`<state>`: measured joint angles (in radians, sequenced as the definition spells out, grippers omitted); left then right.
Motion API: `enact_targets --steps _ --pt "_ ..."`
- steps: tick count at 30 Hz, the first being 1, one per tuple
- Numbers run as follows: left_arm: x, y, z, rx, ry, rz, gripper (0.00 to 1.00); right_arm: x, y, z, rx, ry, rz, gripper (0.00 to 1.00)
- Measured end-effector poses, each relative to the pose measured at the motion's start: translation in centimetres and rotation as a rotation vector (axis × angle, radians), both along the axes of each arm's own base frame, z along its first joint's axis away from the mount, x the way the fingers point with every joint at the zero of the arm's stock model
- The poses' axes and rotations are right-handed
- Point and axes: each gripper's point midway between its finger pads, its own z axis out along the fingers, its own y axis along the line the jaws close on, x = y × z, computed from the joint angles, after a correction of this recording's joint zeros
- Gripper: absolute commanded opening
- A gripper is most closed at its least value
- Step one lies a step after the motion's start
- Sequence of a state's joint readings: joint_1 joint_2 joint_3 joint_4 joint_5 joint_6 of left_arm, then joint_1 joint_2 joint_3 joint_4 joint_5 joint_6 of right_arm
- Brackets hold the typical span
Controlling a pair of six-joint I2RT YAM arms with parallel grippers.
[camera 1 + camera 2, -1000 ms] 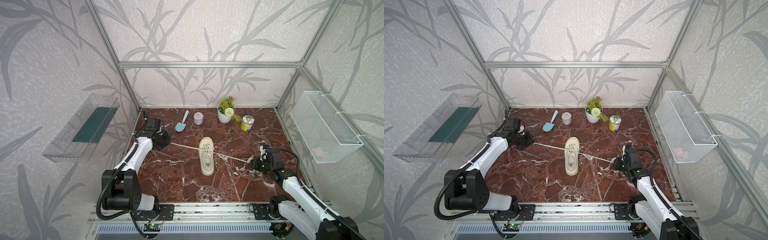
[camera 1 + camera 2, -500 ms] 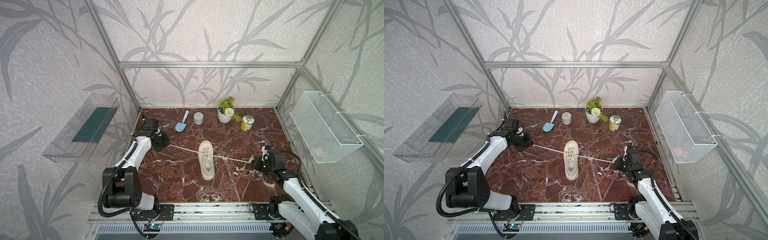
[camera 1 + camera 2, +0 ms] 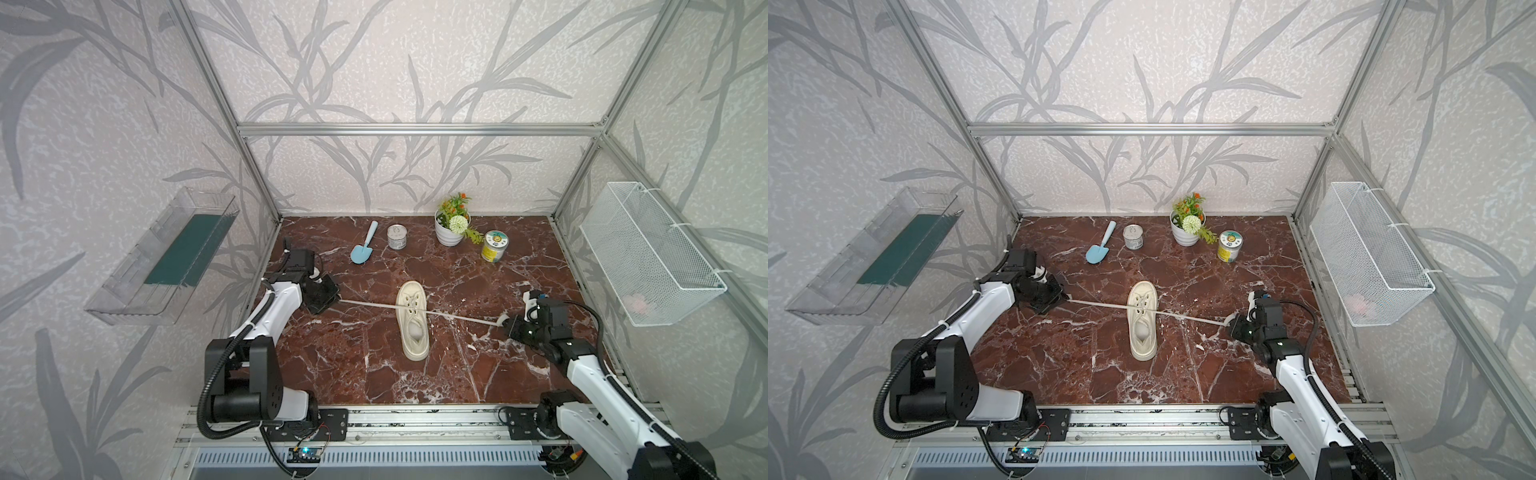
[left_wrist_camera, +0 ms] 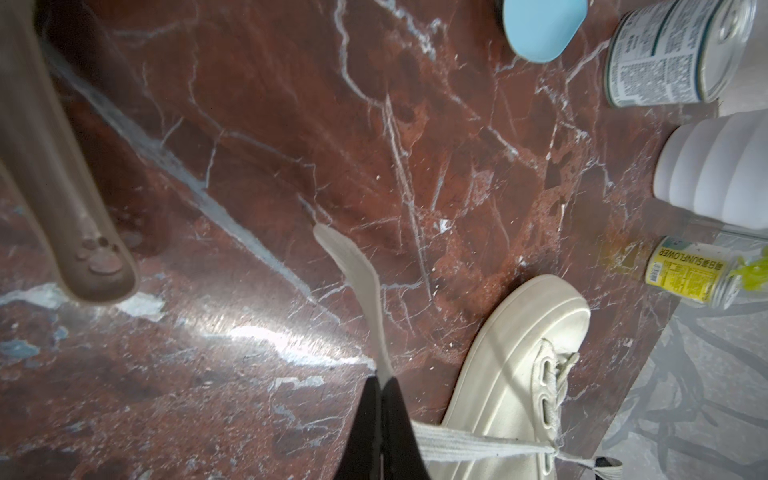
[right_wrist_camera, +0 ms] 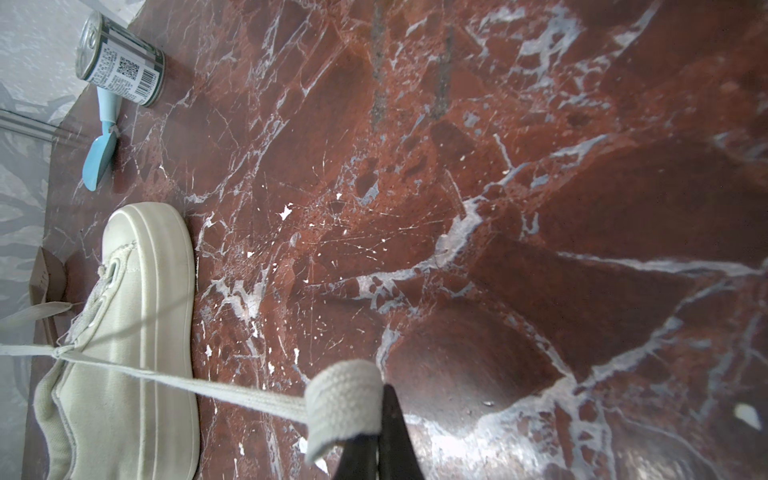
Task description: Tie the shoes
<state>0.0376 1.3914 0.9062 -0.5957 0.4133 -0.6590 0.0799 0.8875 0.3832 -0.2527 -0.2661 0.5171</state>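
Cream sneaker (image 3: 412, 320) sits mid-table on the red marble top (image 3: 374, 382), heel nearest, toe toward the back wall. Both laces (image 3: 365, 304) run taut sideways: right gripper (image 3: 506, 323) pinched closed on one end, left gripper (image 3: 337, 298) clamped on the other. Behind: trowel (image 3: 362, 248), silver can (image 3: 397, 237), plant pot (image 3: 450, 237), yellow can (image 3: 494, 247).

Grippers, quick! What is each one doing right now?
Left gripper: shut, holding the left lace end.
Right gripper: shut, holding the right lace end.

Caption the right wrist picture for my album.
Shut right gripper holds a cream lace taut from the sneaker on red marble.
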Motion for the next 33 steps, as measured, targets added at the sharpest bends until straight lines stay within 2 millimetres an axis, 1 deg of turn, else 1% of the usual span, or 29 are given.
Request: enact_targets --steps 3,6,9,12,13,15,17,20,22,25,28,33 --pt "-1.3 -1.0 0.2 -0.007 -0.013 -0.010 0.00 0.8 0.9 1.3 0.027 -0.016 0.043 0.00" --pt "-2.5 -2.2 0.3 -0.016 -0.029 -0.031 0.00 1.6 2.3 2.9 0.055 -0.041 0.104 0.00" --pt "-3.4 -3.0 -0.1 -0.025 -0.024 -0.044 0.00 2.2 4.9 4.7 0.075 -0.070 0.203 0.00" --pt "-4.3 -3.3 -0.8 -0.030 -0.006 -0.037 0.00 2.5 7.7 6.2 0.091 -0.091 0.299 0.00" --pt "-4.4 -3.3 -1.0 -0.031 -0.002 -0.031 0.03 2.5 8.6 6.6 0.094 -0.096 0.327 0.00" --pt "-4.6 -3.2 -1.1 -0.031 -0.001 -0.025 0.14 2.7 10.2 7.1 0.097 -0.101 0.372 0.00" --pt "-4.5 -3.2 -0.9 -0.031 -0.011 -0.013 0.30 3.0 11.7 7.6 0.100 -0.105 0.412 0.00" --pt "-4.5 -3.0 -0.3 -0.026 -0.032 -0.006 0.43 3.8 13.4 8.3 0.101 -0.110 0.451 0.00" --pt "-4.5 -2.9 0.0 -0.022 -0.044 -0.001 0.46 4.4 14.4 8.8 0.103 -0.118 0.472 0.00" --pt "-4.7 -2.7 0.5 -0.013 -0.063 0.004 0.47 5.4 16.2 9.8 0.108 -0.136 0.508 0.00" --pt "-5.2 -2.6 0.4 -0.010 -0.069 0.009 0.48 6.0 18.5 10.7 0.118 -0.145 0.559 0.00" --pt "-5.8 -2.2 0.3 0.005 -0.081 0.019 0.48 6.2 22.7 11.6 0.135 -0.140 0.646 0.00"
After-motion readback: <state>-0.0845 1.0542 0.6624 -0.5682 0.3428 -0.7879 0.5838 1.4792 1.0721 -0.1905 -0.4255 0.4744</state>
